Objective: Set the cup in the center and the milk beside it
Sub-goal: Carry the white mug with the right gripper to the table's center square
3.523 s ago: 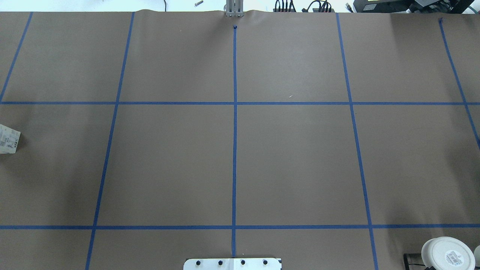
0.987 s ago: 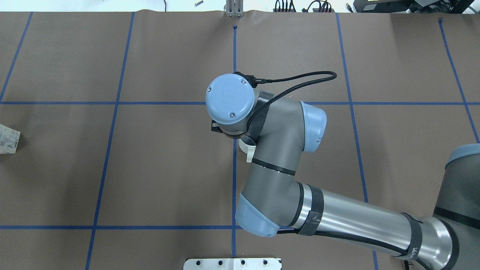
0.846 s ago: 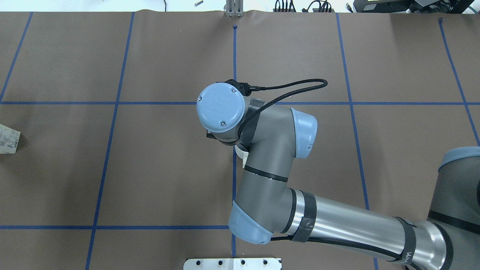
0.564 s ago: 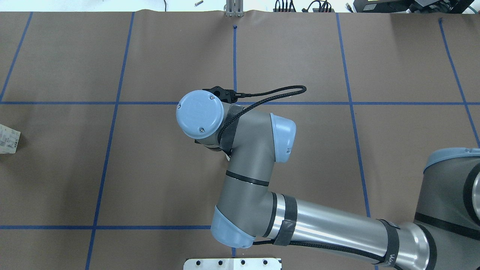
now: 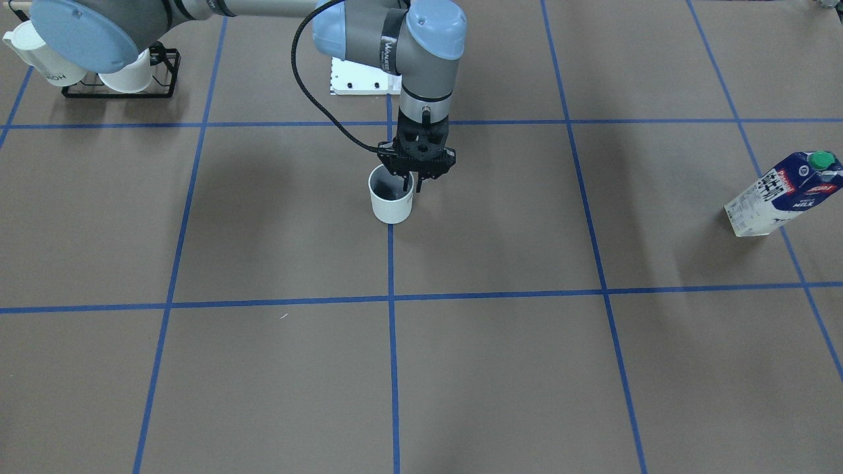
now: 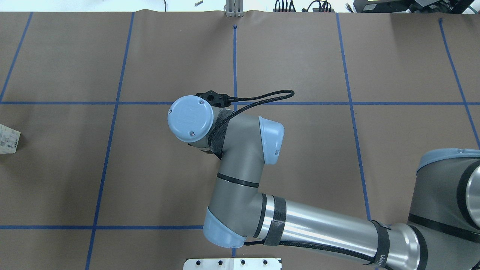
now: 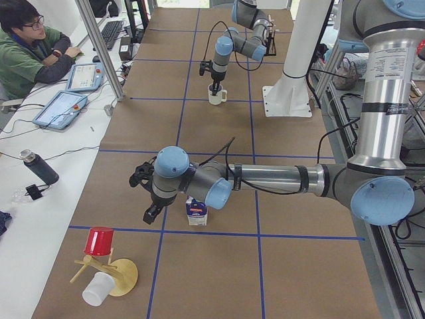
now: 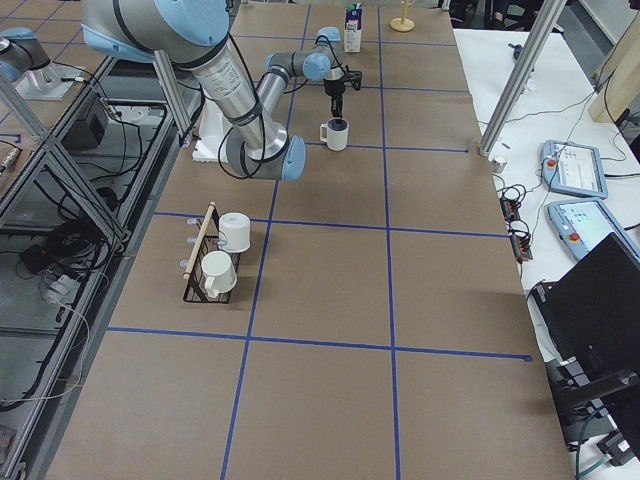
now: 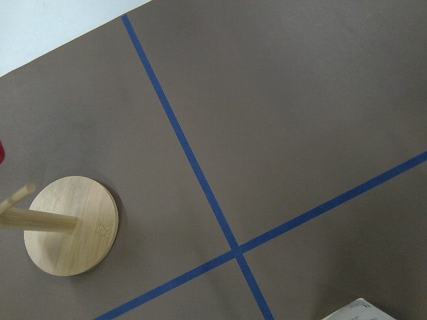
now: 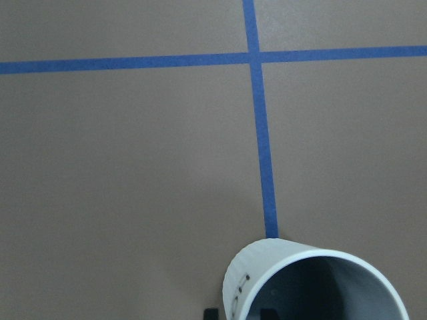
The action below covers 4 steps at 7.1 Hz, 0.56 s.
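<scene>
The cup, white with a dark grey inside, stands on or just above the centre blue line. My right gripper reaches straight down onto it and is shut on its rim wall, one finger inside and one outside. The cup also shows in the right wrist view and the exterior right view. My wrist hides it in the overhead view. The milk stands upright far off on my left side. It also shows in the exterior left view. My left gripper hangs beside it, apart; I cannot tell whether it is open.
A black rack with white cups stands at my right front. A wooden cup tree with a red cup stands past the milk. A white base plate lies at my front edge. An operator sits at the side desk.
My right arm came in from the right with the cup and has moved left across the centre line. The cup's handle, visible earlier, is now hidden under the wrist in the overhead view. The milk has not moved.
</scene>
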Each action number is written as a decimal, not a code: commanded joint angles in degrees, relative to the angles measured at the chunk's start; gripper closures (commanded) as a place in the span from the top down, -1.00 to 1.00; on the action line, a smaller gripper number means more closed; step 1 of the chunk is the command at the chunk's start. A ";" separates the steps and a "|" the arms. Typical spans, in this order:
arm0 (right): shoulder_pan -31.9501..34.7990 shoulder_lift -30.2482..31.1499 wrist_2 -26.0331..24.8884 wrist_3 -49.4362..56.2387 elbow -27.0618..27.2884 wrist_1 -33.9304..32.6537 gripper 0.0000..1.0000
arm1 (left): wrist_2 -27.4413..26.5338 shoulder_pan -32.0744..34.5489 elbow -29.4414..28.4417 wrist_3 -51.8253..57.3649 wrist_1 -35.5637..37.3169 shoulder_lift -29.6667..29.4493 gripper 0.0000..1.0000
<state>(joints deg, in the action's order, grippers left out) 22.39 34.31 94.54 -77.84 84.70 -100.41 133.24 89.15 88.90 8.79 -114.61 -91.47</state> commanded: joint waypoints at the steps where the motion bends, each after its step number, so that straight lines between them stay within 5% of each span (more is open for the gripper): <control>1: 0.71 -0.55 -0.76 0.84 0.98 0.04 1.00 | 0.00 -0.03 -0.05 0.00 0.00 0.06 0.96; 2: 3.85 -0.82 0.20 2.33 2.30 -0.22 1.00 | 0.00 -0.03 -0.05 0.26 -0.09 0.15 0.96; 3: 10.76 -0.65 9.52 8.87 2.40 -0.31 1.00 | -0.09 -0.03 -0.05 -0.08 -1.57 0.23 0.96; 4: 16.48 0.66 13.18 13.72 2.57 -0.40 1.00 | -0.09 -0.12 0.13 -1.65 -1.84 0.32 0.96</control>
<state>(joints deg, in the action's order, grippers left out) 31.84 33.96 101.75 -70.19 86.93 -100.67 133.18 89.09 88.90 8.40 -115.76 -91.25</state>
